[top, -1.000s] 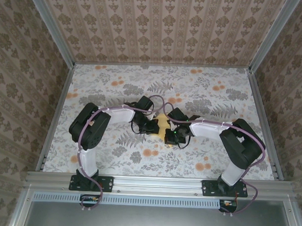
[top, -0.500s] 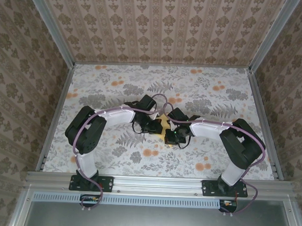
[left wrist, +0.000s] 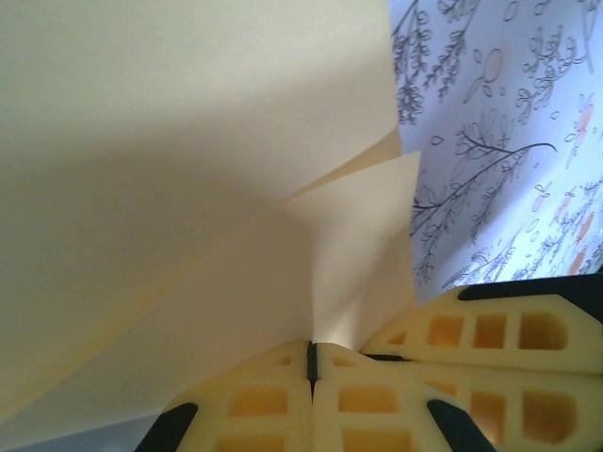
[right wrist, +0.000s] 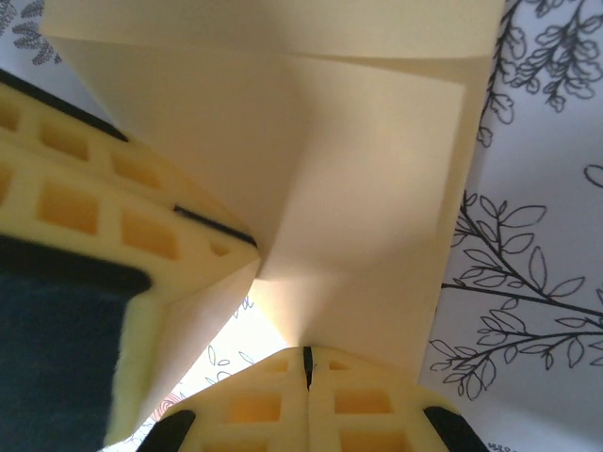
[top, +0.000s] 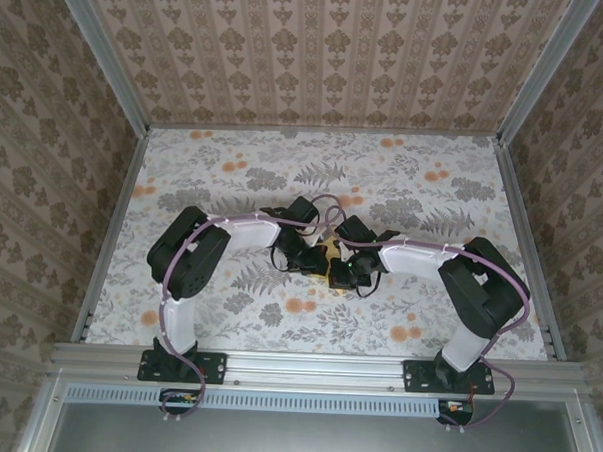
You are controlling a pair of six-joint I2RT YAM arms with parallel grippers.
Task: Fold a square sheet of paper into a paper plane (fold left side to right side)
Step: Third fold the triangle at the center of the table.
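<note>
The table point(top: 433, 202) is seen evenly lit and sharp from overhead; in wrist close-ups the paper point(left wrist: 188, 113) is blurred and shadowed.

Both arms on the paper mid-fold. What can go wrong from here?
1. Left gripper and right gripper both pinch the yellow paper; pulling apart may tear it.
2. They sit very close and may collide.
3. The layers fan apart unevenly, so the crease may land crooked.

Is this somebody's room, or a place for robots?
Probably a small robot test booth, not a home: wallpaper panels sit in a metal frame, the left arm and right arm are bolted to a rail, and a flowery cloth covers the table.
</note>
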